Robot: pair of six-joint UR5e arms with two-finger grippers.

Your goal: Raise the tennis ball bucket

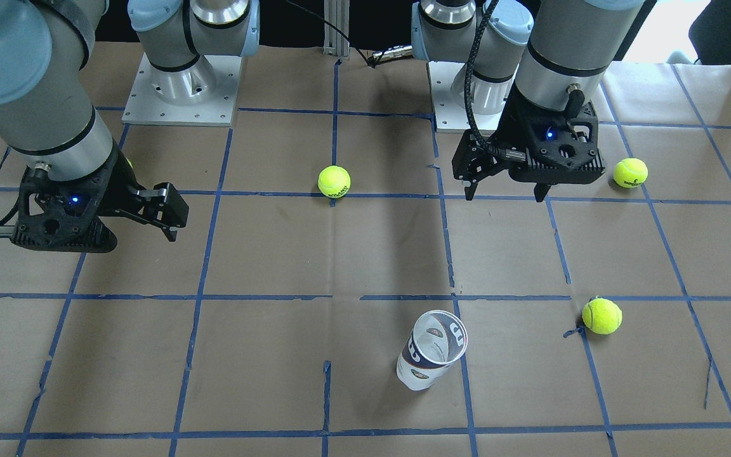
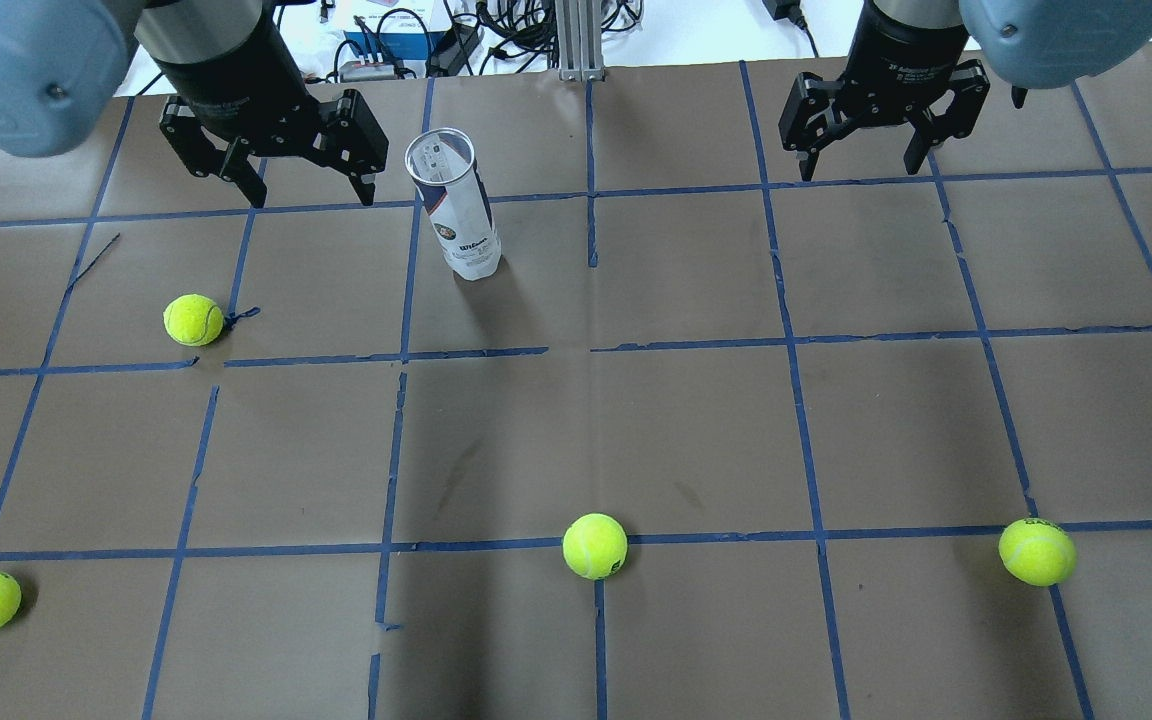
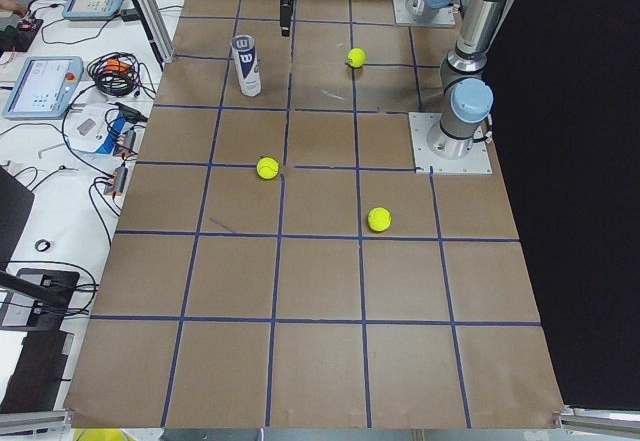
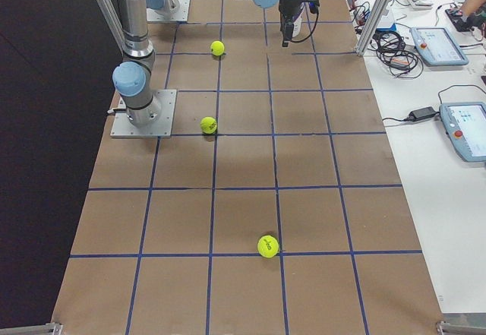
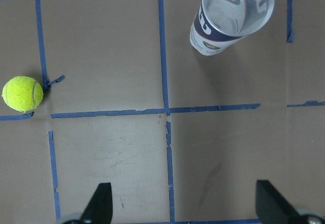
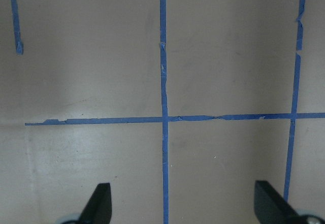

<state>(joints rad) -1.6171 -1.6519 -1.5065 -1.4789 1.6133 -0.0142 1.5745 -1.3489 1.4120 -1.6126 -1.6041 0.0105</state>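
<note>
1. The tennis ball bucket (image 2: 456, 205) is standing upright on the brown tabletop (image 2: 686, 430), on the robot's left half and towards the side far from the robot's bases, with its silver-rimmed mouth facing up.
2. The left tool (image 2: 313, 195) is hanging above the tabletop near the bucket without touching it. Its two fingers (image 5: 99, 206) are spread wide apart and are gripping nothing.
3. In the left wrist view the bucket is showing at the upper right, well ahead of the spread fingertips.
4. The right tool (image 2: 859, 168) is hovering over the robot's right half, well apart from the bucket. It is gaping just as wide and is holding nothing.
5. Four yellow-green tennis balls (image 2: 595, 546) are lying scattered on the tabletop. One is sitting near the left tool and the other three are lying closer to the robot's side. None is touching the bucket.
6. Blue tape lines (image 2: 676, 190) are dividing the tabletop into squares, and the bucket's base is resting inside one of them, near a line.
</note>
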